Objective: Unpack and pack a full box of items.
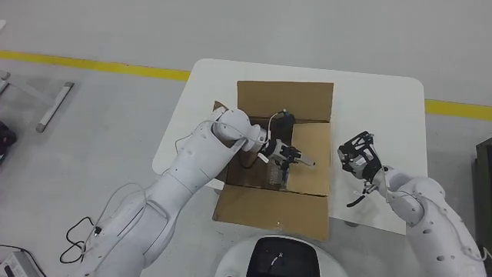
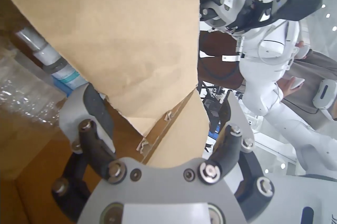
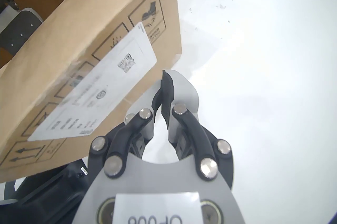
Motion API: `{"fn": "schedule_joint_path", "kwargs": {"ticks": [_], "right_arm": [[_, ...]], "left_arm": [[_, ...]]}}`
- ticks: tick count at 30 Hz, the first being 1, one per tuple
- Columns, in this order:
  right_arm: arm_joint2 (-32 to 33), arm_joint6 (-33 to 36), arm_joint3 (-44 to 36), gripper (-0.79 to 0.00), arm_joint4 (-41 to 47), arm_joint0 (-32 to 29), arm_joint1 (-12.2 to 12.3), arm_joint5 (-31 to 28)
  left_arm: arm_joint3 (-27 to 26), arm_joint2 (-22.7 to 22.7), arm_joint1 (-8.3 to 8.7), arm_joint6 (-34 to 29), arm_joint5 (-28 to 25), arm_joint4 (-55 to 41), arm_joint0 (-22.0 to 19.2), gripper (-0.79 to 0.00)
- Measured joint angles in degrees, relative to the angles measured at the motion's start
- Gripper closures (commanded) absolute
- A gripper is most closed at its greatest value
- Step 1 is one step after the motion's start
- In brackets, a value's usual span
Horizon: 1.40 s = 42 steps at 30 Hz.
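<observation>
An open cardboard box (image 1: 284, 96) stands mid-table with its flaps spread. My left gripper (image 1: 296, 160) is down inside it near the right-hand wall. In the left wrist view the left gripper (image 2: 158, 96) is open, with a brown flap (image 2: 118, 25) and a torn box corner between its fingers (image 2: 92, 104). A white and grey bottle with a teal label (image 2: 46, 55) and clear plastic wrap (image 2: 18, 93) lie deeper in the box. My right gripper (image 1: 352, 154) sits outside the box, low over the table. That right gripper (image 3: 164, 93) is shut on nothing, next to the box's labelled wall (image 3: 87, 33).
The white table (image 1: 377, 108) has bare room to the right of the box, marked with a few dark specks (image 3: 223, 6). A white shipping label (image 3: 92, 85) covers part of the box's outer wall. The near flap (image 1: 269, 208) overhangs the table's front edge.
</observation>
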Motion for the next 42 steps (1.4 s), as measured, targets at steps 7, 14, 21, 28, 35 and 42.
{"fn": "schedule_joint_path", "kwargs": {"ticks": [7, 14, 21, 28, 35, 42], "right_arm": [[-4.08, -2.62, 4.05, 0.0, -0.3, 3.6, -1.4, -2.56], [-6.23, -4.36, 5.71, 0.0, -0.94, 5.12, -2.28, -2.87], [-3.21, -6.38, 4.25, 0.0, -0.5, 4.01, -1.7, 0.02], [5.95, -6.3, -3.75, 0.0, -0.03, -1.84, 0.75, 3.77], [15.55, -4.05, -13.7, 0.0, -0.13, -9.3, 2.96, 6.02], [22.06, -3.08, -21.33, -0.043, 1.27, -16.05, 4.1, 7.42]], "left_arm": [[1.31, -0.45, 0.03, -2.19, -0.81, -4.49, -0.56, -0.785], [0.9, -1.55, 0.3, -3.54, -1.56, -8.2, -0.85, -0.785], [-0.61, -2.73, 0.58, -1.92, -1.49, -9.93, -1.73, -0.785], [-4.51, -1.53, 0.07, 0.89, 0.77, -12.01, -2.64, -0.785], [-7.28, 2.21, -1.22, 3.44, 2.48, -13.19, -4.66, -0.785], [-7.24, 7.36, -2.96, 7.52, 3.47, -10.96, -7.38, -0.785]]}}
